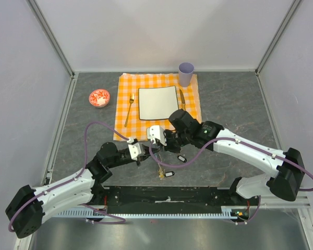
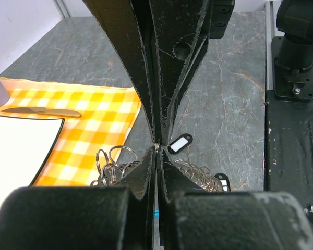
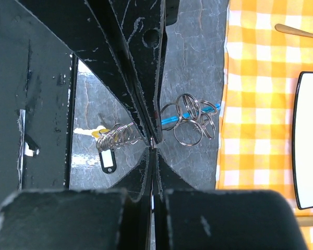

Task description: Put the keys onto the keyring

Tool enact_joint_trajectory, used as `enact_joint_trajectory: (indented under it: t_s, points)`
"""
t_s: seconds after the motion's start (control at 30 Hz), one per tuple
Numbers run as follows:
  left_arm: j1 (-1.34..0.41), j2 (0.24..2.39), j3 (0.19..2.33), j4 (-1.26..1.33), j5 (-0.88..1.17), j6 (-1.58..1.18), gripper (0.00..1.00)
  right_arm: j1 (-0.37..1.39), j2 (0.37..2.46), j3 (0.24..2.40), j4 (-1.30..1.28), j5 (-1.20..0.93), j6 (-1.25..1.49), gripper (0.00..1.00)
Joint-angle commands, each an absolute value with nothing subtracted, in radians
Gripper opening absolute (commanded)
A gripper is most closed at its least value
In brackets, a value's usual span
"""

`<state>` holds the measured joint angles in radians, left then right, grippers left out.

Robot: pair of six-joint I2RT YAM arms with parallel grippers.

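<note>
Both arms reach inward over the grey marbled tabletop (image 1: 235,104) and meet near its middle, just off the near edge of an orange-and-white checked cloth placemat (image 1: 190,99). The left arm (image 1: 68,188) runs low from its base with the elbow bent. The right arm (image 1: 245,146) stretches in from the opposite side, its wrist bent down, so the two wrists sit almost touching.

The left gripper (image 2: 156,146) has its black fingers pressed together to a point. Whether any wire is caught between them cannot be told. The right gripper (image 3: 153,144) is likewise fully closed, tips meeting, and what it pinches, if anything, is hidden.

The keyring, a cluster of thin silvery wire rings with a turquoise-blue strip (image 3: 190,122), shows just beside the right fingertips, over the grey surface next to the placemat's edge. On the other side of those fingertips, a tight coil of silvery rings (image 3: 120,136) carries the small pale and brass-coloured keys (image 3: 89,133) and a black plastic tag with a white label (image 3: 108,159).

On the placemat sit a white square plate (image 1: 156,103), a gold fork (image 1: 130,109), a gold knife (image 1: 182,99) and a lilac cup (image 1: 186,73). A red-and-white round bowl (image 1: 99,97) stands on the table beside the placemat, well apart from the grippers.
</note>
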<state>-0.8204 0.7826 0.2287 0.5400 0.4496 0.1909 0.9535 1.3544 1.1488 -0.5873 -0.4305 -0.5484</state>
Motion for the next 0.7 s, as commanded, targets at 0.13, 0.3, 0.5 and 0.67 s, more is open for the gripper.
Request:
enact_joint_trajectory:
  t_s: [0.13,0.3,0.5,0.67]
  points:
    - [-0.822,0.792,0.242,0.515,0.433,0.222,0.02,0.960,1.298,1.178,-0.557,-0.440,-0.539,0.00]
    - [-0.822,0.739,0.183,0.610,0.423,0.219,0.02,0.957,1.272,1.126,-0.531,-0.440,-0.474,0.13]
    - [-0.821,0.716,0.120,0.715,0.422,0.195,0.02,0.916,1.197,1.065,-0.500,-0.439,-0.325,0.43]
    - [-0.821,0.710,0.069,0.804,0.416,0.163,0.02,0.855,1.157,1.010,-0.486,-0.313,-0.177,0.48]
